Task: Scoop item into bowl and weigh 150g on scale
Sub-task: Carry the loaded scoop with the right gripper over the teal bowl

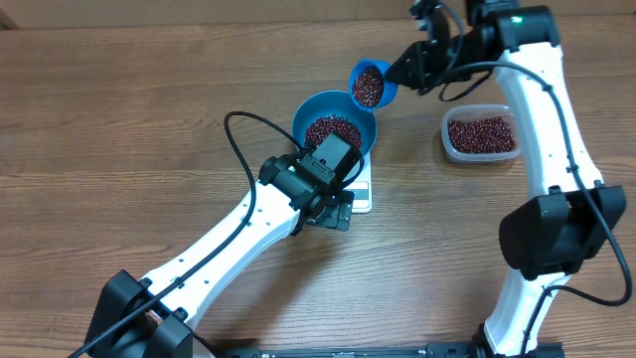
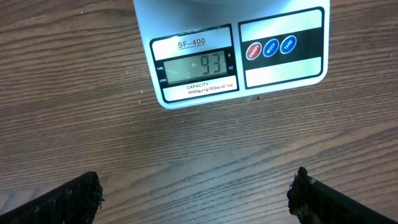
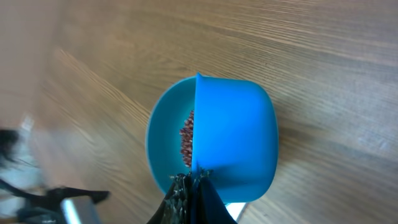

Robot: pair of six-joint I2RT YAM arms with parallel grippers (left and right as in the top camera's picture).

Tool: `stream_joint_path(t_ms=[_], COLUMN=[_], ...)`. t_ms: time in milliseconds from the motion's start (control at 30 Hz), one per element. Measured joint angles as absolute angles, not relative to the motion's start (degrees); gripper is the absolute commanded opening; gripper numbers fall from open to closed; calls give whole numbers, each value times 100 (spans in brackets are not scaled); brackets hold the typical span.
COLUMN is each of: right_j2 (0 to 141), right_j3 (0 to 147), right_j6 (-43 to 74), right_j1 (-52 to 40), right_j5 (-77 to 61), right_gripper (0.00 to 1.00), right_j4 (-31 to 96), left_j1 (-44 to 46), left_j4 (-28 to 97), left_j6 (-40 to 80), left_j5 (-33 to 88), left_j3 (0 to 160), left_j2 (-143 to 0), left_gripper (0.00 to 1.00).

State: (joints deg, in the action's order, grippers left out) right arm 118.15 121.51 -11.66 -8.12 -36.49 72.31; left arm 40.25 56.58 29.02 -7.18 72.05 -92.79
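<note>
place: robot lab bench | signs: two white-and-black robot arms, left arm [image 1: 229, 234] and right arm [image 1: 556, 129], based at one edge of a wood-grain table [image 1: 119, 99], black cable [image 1: 238, 139] looping loose, green status light [image 1: 516, 18] | props: digital scale [image 2: 230, 53], blue bowl [image 1: 303, 114], plastic tub [image 1: 446, 134]

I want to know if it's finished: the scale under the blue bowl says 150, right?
Not quite. The scale under the bowl says 93, not 150. The left wrist view shows the display clearly.
</note>
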Motion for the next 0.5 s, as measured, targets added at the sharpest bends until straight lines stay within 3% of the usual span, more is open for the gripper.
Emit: stream_joint_path(t_ms=[500], right_j2=[11815], right_j3=[12151], right_j6=[-2340], right_j1=[-1863], right_j5=[-2165], right_gripper=[4], right_j4=[6958], left_j1=[4025], left_j4=[5658], left_j6=[2904], left_j5=[-718], left_j3=[7207], left_j2=[-9279], left_gripper=[100])
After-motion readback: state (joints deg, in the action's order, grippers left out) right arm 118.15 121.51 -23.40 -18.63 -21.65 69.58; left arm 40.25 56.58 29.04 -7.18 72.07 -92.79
